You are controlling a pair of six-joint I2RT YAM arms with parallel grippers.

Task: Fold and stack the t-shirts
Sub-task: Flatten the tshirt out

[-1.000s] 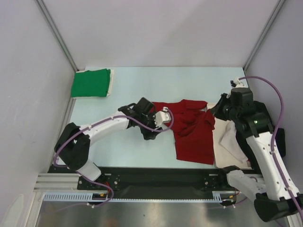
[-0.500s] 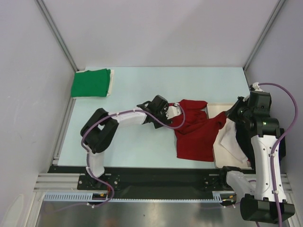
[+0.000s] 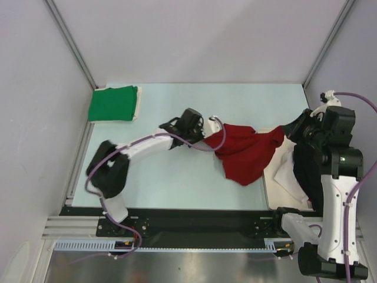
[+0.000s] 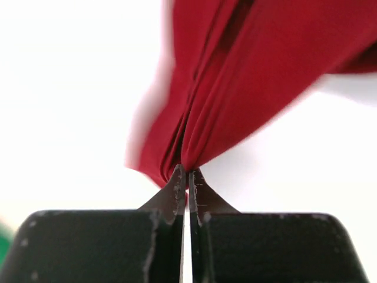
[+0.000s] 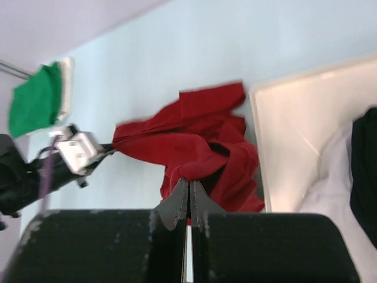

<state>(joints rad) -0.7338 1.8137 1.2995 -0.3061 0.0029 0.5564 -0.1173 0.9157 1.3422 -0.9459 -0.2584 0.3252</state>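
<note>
The deep red t-shirt (image 3: 244, 152) hangs stretched between both grippers above the table's middle right, its lower part drooping to a point. My left gripper (image 3: 215, 134) is shut on its left edge; in the left wrist view bunched red cloth (image 4: 235, 88) fans out from the pinched jaws (image 4: 186, 172). My right gripper (image 3: 287, 131) is shut on the shirt's right end, and its wrist view shows red folds (image 5: 194, 144) gathered at the closed jaws (image 5: 188, 181). The bright green t-shirt (image 3: 113, 104) lies folded at the far left corner.
A cream rectangular board (image 3: 275, 183) lies at the right, with white cloth (image 3: 287, 174) and a black garment (image 3: 306, 171) on it. A pale cloth edge (image 3: 139, 101) peeks from under the green shirt. Frame posts and grey walls enclose the table (image 3: 177, 177).
The left gripper closed on the red shirt's left edge. Both arms lifted and pulled apart, raising the shirt off the table and drawing it taut; the right arm swung further right.
</note>
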